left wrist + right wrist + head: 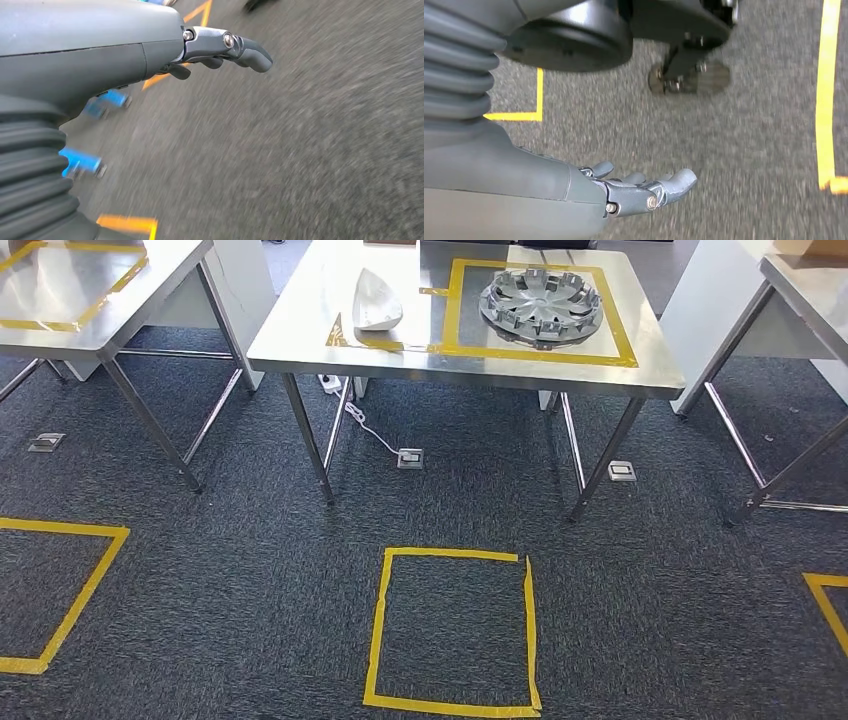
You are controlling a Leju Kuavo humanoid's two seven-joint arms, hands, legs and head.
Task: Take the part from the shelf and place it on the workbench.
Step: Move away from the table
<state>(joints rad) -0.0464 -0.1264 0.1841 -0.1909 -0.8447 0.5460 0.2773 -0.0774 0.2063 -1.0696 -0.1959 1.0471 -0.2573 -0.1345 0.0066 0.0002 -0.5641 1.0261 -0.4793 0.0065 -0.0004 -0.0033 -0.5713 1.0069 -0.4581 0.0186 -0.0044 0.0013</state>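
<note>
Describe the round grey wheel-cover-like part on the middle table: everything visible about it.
The round grey part looks like a wheel cover of grey plastic or metal, with spokes radiating from a plain central hub and small tabs spaced along its rim. It lies flat on the steel table, inside the square of yellow tape, toward the table's right half. Nothing touches it but the tabletop; the white curved piece lies apart, to its left.

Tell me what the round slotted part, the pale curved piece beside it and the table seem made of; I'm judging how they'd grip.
Round slotted part: looks like grey cast metal or moulded plastic, matt with dull highlights; the picture cannot settle which.
Pale curved piece: probably plastic, smooth off-white with a soft sheen.
Table: likely stainless steel, given its brushed reflective top and shiny tubular legs.
</note>
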